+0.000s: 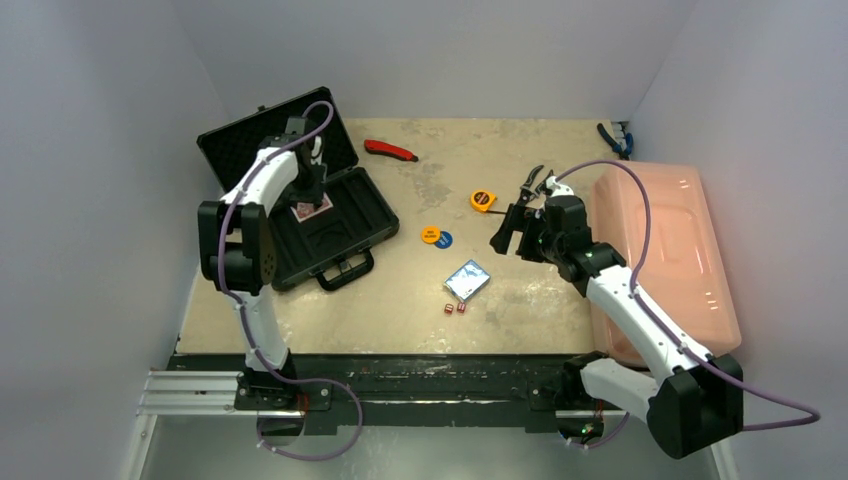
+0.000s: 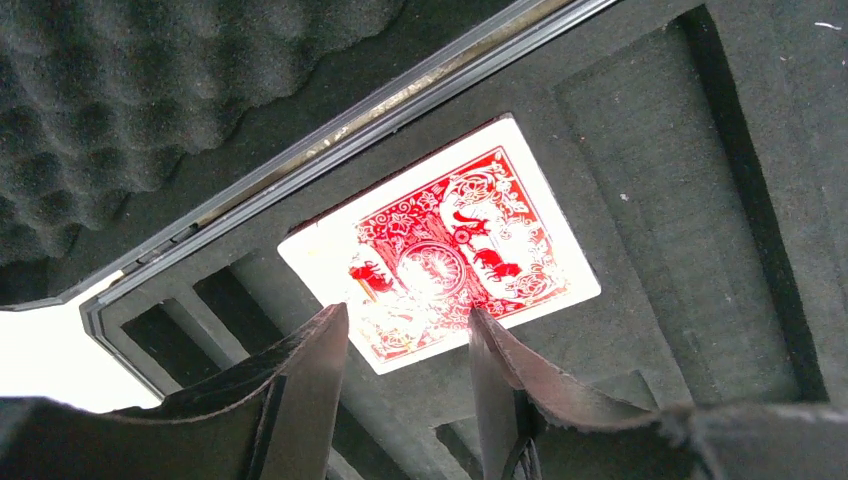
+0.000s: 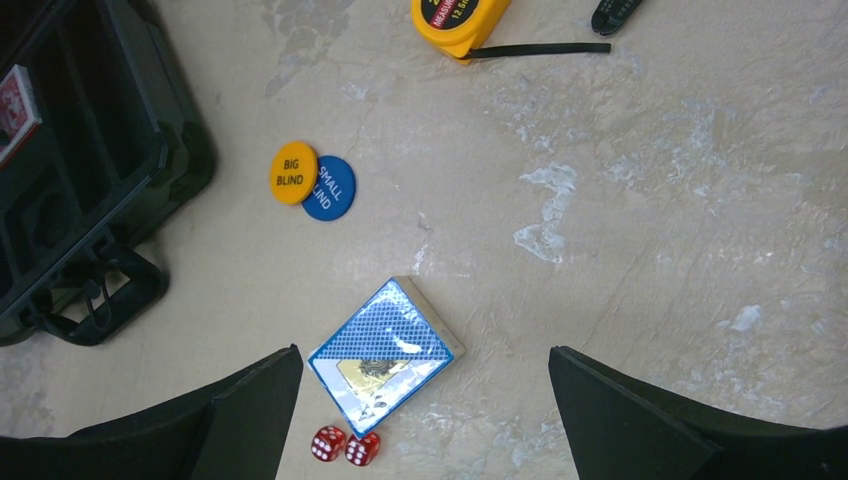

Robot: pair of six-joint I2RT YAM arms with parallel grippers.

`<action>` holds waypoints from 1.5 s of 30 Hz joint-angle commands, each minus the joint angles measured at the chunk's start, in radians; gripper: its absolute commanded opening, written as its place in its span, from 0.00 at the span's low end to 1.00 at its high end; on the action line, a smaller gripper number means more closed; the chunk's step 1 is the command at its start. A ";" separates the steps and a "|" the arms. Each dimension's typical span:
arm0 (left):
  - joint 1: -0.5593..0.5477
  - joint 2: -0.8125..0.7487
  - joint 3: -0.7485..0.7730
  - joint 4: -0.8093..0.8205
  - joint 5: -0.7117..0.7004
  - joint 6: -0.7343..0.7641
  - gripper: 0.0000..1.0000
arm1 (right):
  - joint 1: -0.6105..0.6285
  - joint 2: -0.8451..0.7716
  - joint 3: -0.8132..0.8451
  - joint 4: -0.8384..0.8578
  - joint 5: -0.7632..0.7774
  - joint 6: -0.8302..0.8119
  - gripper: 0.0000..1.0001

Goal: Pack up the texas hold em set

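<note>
The black briefcase [image 1: 362, 205] lies open at the upper left of the overhead view, its lid [image 1: 240, 140] folded back toward the far wall and its handle [image 1: 345, 272] facing the near edge of the counter [image 1: 540, 300]. The red deck [image 2: 450, 240] lies flat in a foam recess of the base, close to the hinge side. The left claw [image 2: 407, 315] hangs just over the deck's near edge, its jaws partly apart and closed on nothing; the gap between them is narrower than the deck.

The right claw [image 3: 422, 355] hovers over the middle of the counter with its jaws spread wide and nothing between them. Beneath it the blue deck [image 3: 385, 350] rests on the counter, with two tiny red dice [image 3: 345, 446] just beside its near corner. The orange disc [image 3: 292, 172] and the blue disc [image 3: 330, 188] lie touching each other between the deck and the case. The yellow tape measure [image 1: 483, 200] sits farther back. A pink bin [image 1: 660, 250] fills the right side.
</note>
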 commanded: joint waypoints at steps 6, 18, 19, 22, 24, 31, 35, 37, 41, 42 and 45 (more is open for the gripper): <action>-0.028 -0.020 0.034 -0.067 -0.037 0.016 0.45 | 0.003 -0.032 0.004 0.020 0.008 -0.017 0.99; -0.045 -0.500 -0.123 0.031 0.050 -0.145 0.83 | 0.004 -0.059 0.001 0.032 0.032 -0.019 0.99; -0.045 -0.544 -0.150 0.042 0.043 -0.158 0.87 | 0.004 -0.061 0.001 0.033 0.033 -0.020 0.99; -0.045 -0.668 -0.246 0.097 0.026 -0.224 0.97 | 0.003 -0.061 0.002 0.036 0.029 -0.021 0.99; -0.045 -0.779 -0.323 0.172 0.036 -0.276 1.00 | 0.003 -0.060 0.002 0.039 0.026 -0.023 0.99; -0.045 -1.123 -0.656 0.408 0.146 -0.460 1.00 | 0.004 -0.061 0.007 0.056 -0.018 -0.027 0.99; -0.045 -1.170 -0.687 0.361 0.287 -0.367 1.00 | 0.005 -0.076 0.010 0.058 -0.023 -0.027 0.99; -0.049 -1.155 -0.644 0.248 0.288 -0.312 1.00 | 0.005 -0.078 0.021 0.042 -0.017 -0.021 0.99; -0.073 -1.174 -0.664 0.234 0.296 -0.264 0.98 | 0.004 -0.070 0.036 0.009 -0.011 0.008 0.99; -0.073 -1.178 -0.669 0.232 0.313 -0.262 0.97 | 0.006 -0.062 0.045 -0.007 -0.003 0.024 0.99; -0.082 -1.188 -0.670 0.221 0.349 -0.243 0.97 | 0.005 -0.027 0.081 -0.091 0.033 0.079 0.99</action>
